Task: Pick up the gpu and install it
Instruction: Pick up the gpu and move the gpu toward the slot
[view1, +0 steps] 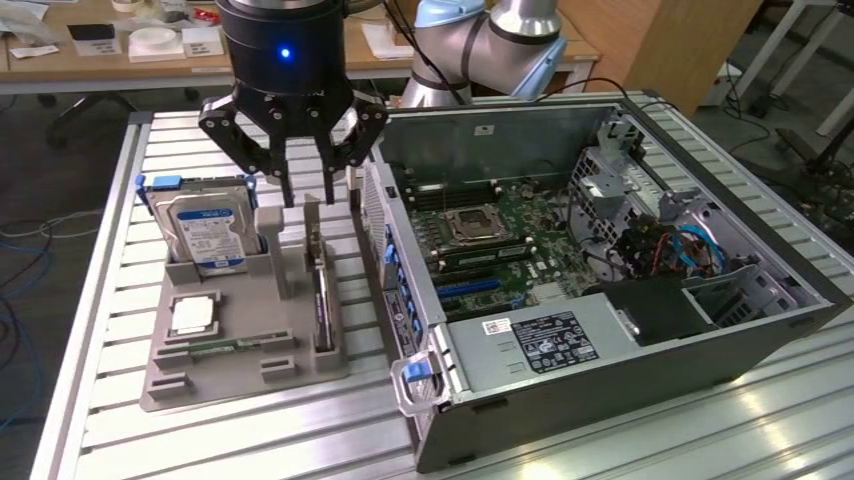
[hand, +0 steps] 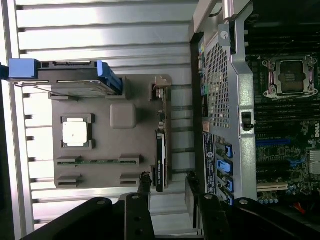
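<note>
The gpu (view1: 319, 275) stands on its edge in a slot at the side of the grey tray (view1: 247, 300) nearest the computer case. In the wrist view the gpu (hand: 160, 160) is a thin dark card with a silver bracket at one end. My gripper (view1: 308, 188) hangs well above the card, and its black fingers are open with nothing between them. In the wrist view the gripper (hand: 168, 191) has one fingertip (hand: 145, 186) just left of the card and the other toward the case.
On the grey tray (hand: 107, 145) stand a hard drive (view1: 200, 232) in a blue bracket, a silver processor (view1: 194, 316) and a memory stick (view1: 222, 348). The open computer case (view1: 601, 350) lies at the exterior view's right, its motherboard (view1: 487, 235) exposed. A slatted metal table surrounds both.
</note>
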